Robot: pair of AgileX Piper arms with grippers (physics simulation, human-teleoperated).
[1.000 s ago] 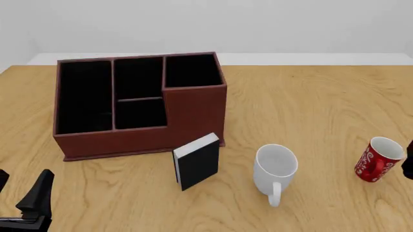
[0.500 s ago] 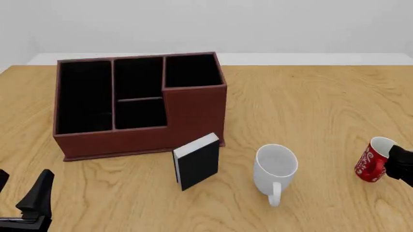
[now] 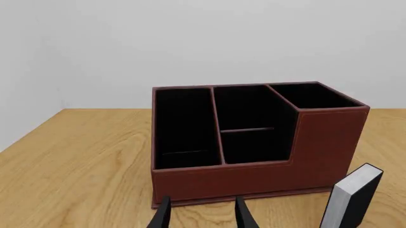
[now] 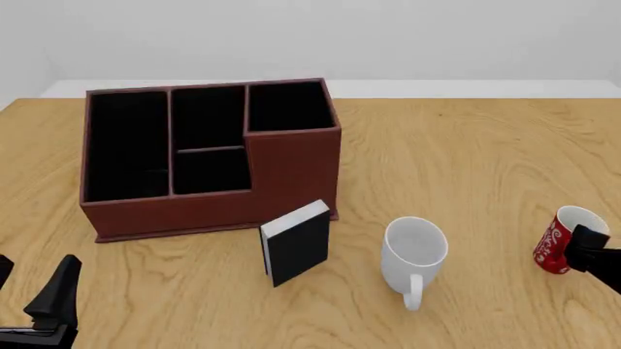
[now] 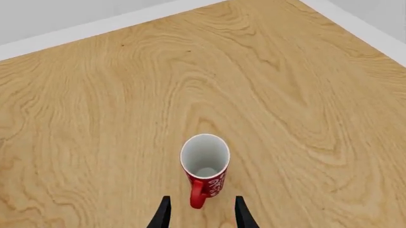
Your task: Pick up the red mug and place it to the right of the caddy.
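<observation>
the mug (image 4: 557,247) is red with white swirl marks that cannot be read as text, a white inside and a red handle. it stands upright on the worktop (image 4: 466,160) of light wood grain, well right of the caddy (image 4: 209,156). right gripper (image 5: 199,213): jaws open, handle between the tips. left gripper (image 3: 199,216): jaws open, empty. white wall behind.

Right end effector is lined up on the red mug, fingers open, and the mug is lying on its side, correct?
Not quite: the red mug stands upright, mouth up, as the right wrist view shows. The right end effector is lined up on it, fingers open.
</observation>
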